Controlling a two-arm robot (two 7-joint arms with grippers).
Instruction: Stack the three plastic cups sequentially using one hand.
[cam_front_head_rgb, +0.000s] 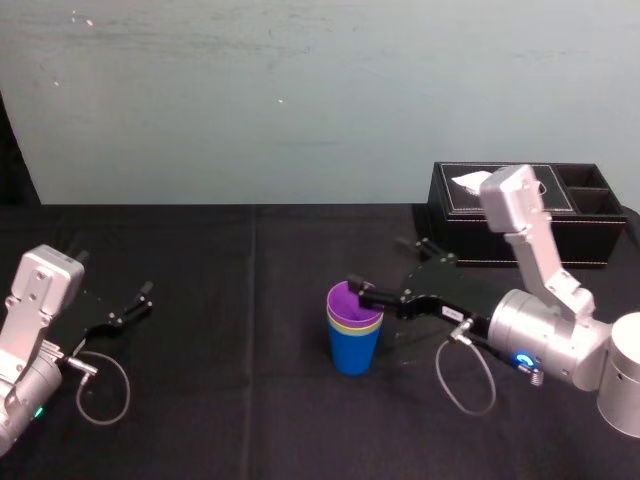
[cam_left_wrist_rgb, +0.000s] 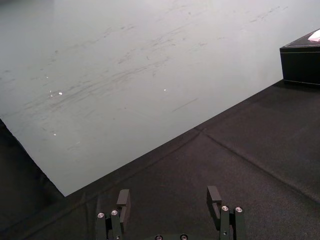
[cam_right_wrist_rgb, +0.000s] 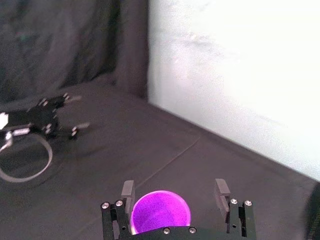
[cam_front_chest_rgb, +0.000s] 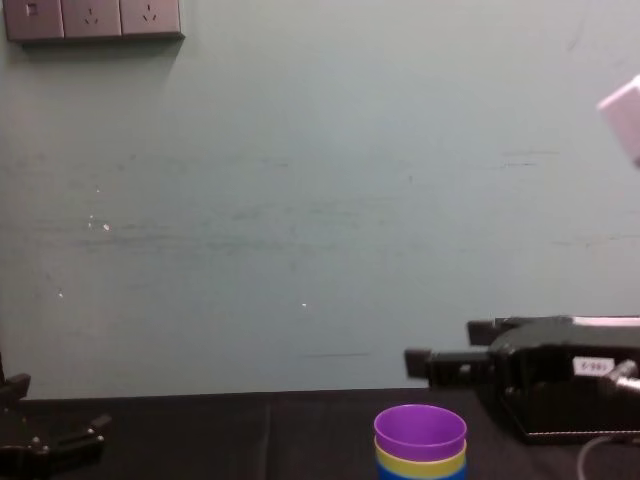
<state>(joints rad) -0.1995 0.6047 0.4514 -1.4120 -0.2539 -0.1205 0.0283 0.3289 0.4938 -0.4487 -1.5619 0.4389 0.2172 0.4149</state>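
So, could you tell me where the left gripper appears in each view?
Head: left gripper, lower left.
Chest: gripper, lower left corner.
Left wrist: gripper, close up, before the tablecloth.
Right wrist: gripper, far beyond the purple cup at the right gripper.
Shared landmark: tablecloth edge meeting the wall.

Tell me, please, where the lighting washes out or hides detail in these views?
Right wrist view: the wall is blown out near white, and the purple cup glows inside the open right claw. Head view: the black cloth swallows shadow beneath the cups. Left wrist view: bright glints dot the wall beyond the parked left claw.
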